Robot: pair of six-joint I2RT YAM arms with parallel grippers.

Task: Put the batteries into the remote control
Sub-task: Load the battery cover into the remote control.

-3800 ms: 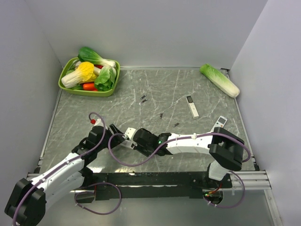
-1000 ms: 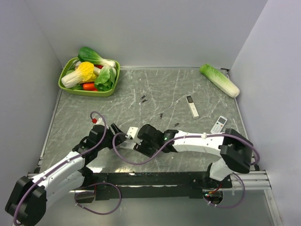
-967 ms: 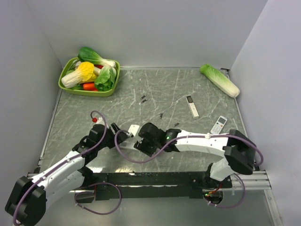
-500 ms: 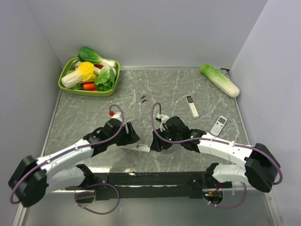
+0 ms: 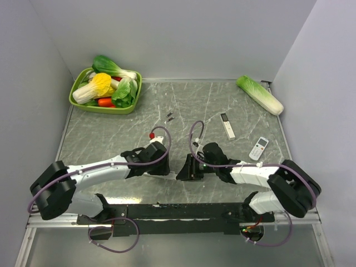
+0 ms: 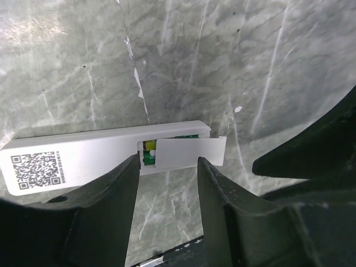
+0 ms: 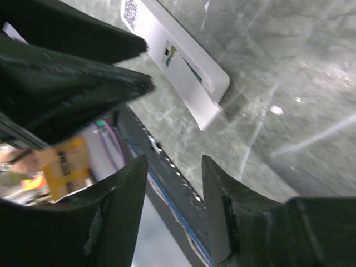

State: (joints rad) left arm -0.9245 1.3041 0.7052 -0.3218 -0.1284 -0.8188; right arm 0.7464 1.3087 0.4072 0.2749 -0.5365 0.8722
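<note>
Both arms have swung in from either side to the near middle of the table [image 5: 111, 139], and the remote control [image 6: 83, 158] now lies back-up on the marble, its cover [image 6: 186, 153] partway over the green batteries in the recess. Left gripper [image 6: 167, 167] is half spread, straddling the remote at the cover, contact unclear. Right gripper [image 7: 173, 164] is half spread and empty, just beside the cover's end. Likely the closing step, with the batteries already in: next, slide the cover shut over them.
</note>
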